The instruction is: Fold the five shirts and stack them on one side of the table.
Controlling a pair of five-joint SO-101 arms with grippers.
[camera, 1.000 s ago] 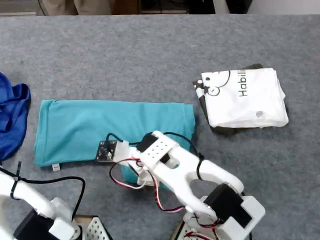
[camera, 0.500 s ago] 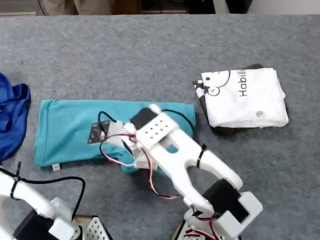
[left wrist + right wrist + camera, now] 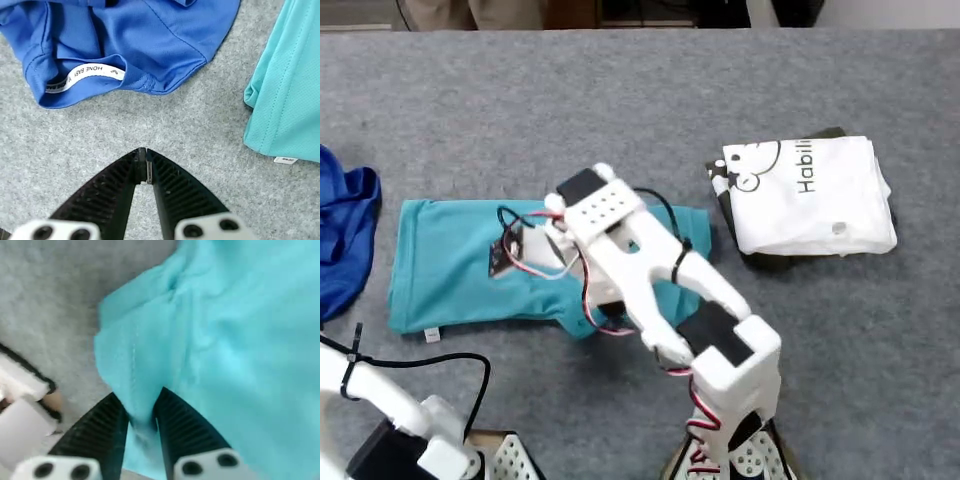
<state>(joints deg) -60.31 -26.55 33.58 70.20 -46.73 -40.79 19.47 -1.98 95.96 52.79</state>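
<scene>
The teal mesh shirt (image 3: pixel 450 262), pinched in the right fingers (image 3: pixel 107 426), is best carried over taut and level; left fingers (image 3: pixel 116 184) closed, empty.

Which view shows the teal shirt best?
High view: the teal shirt lies spread out nearly whole, its middle covered by the right arm. Left wrist view catches one edge with a tag. Right wrist view shows a close fold pinched in the right gripper.
</scene>
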